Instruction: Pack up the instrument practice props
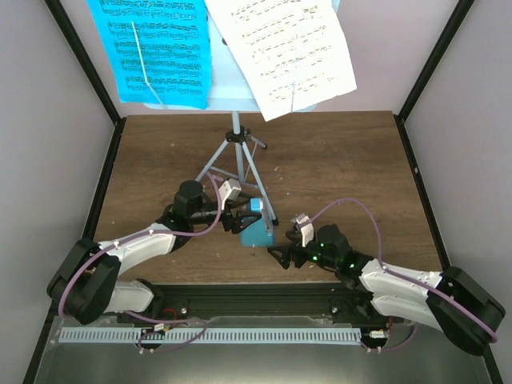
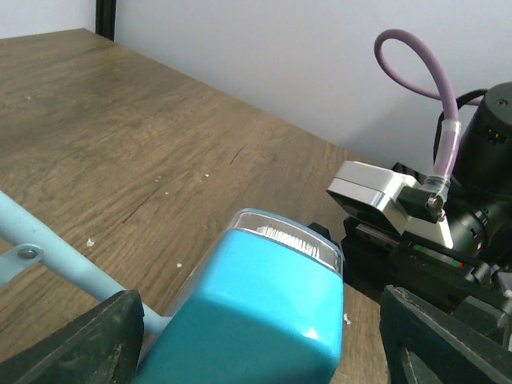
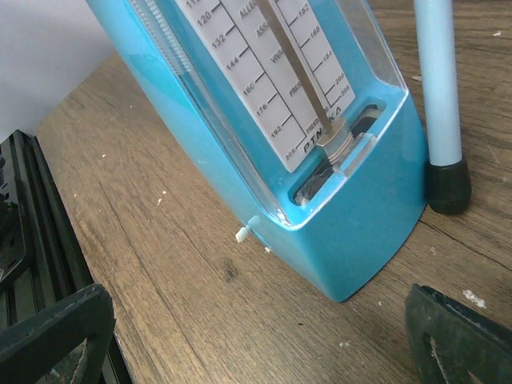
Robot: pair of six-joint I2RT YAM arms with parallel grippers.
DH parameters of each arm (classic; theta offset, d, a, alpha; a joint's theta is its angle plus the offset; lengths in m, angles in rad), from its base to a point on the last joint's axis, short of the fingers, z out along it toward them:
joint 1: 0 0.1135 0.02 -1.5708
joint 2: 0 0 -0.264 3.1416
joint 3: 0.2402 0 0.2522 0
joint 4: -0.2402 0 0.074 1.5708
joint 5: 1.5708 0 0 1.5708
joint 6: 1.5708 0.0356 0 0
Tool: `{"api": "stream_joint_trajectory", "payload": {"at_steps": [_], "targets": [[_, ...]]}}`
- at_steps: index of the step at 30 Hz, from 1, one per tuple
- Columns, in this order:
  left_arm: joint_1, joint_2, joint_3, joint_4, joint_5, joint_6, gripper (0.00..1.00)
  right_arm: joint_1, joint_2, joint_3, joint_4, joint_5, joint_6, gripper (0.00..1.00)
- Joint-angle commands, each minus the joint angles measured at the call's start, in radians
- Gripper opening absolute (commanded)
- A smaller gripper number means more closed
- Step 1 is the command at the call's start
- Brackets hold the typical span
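teal metronome (image 1: pixel 256 226) stands on wood table (image 1: pixel 344 160), near half, just beside the black-capped foot (image 3: pixel 446 186) of a leg of the pale blue music stand (image 1: pixel 236 140). clear cover on, tempo scale readable. left gripper (image 1: pixel 238 214) spread wide, fingers (image 2: pixel 96 340) flanking the metronome's top; contact not clear. right gripper (image 1: pixel 280 258) likewise splayed, holding nothing, low over the table, facing the metronome's base. cyan sheet (image 1: pixel 156 52) and white sheet (image 1: pixel 284 52) rest on the stand's desk.
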Motion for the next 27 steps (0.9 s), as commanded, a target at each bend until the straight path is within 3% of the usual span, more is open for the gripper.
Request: {"api": "stream_joint_trajectory", "payload": {"at_steps": [1,9,14,27], "targets": [[-0.005,0.014,0.012,0.043,0.032,0.029,0.76,0.009,0.024,0.013,0.025,0.023,-0.015,1.00],[-0.005,0.040,0.031,0.028,-0.014,-0.013,0.56,0.068,0.139,0.058,-0.002,0.206,-0.003,1.00],[-0.004,0.061,0.074,-0.037,-0.085,-0.065,0.49,0.118,0.219,0.108,-0.009,0.254,-0.011,1.00],[-0.005,0.075,0.093,-0.064,-0.109,-0.086,0.48,0.148,0.332,0.175,0.018,0.309,-0.032,1.00]]}}
